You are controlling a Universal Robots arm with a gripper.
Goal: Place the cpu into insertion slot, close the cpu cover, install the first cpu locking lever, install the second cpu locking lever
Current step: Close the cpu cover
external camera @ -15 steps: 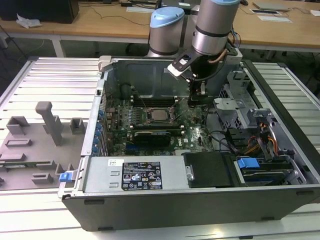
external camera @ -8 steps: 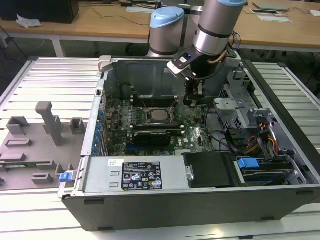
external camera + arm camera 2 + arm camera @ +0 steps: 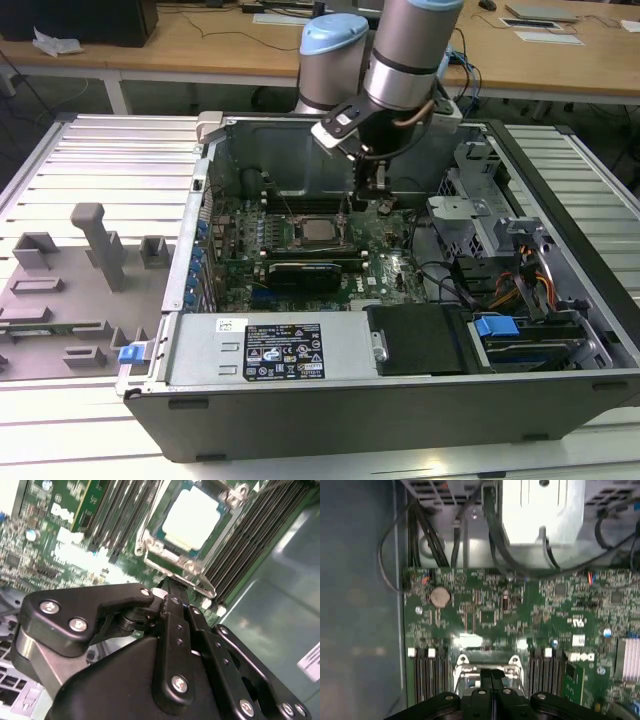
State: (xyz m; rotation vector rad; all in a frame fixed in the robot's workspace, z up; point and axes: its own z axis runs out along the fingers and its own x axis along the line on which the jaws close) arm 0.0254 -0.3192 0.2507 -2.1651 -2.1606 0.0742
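Since the cpu already lies flat in the insertion slot, framed by the cpu cover, we judge it light, stiff and fragile, best taken by its edges, while our gripper, fingers pinched together on nothing visible, sits just beside the cover's rim.

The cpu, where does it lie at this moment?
In the exterior view the cpu sits in the insertion slot at the middle of the motherboard; the gripper is close on the exterior view's right of it.
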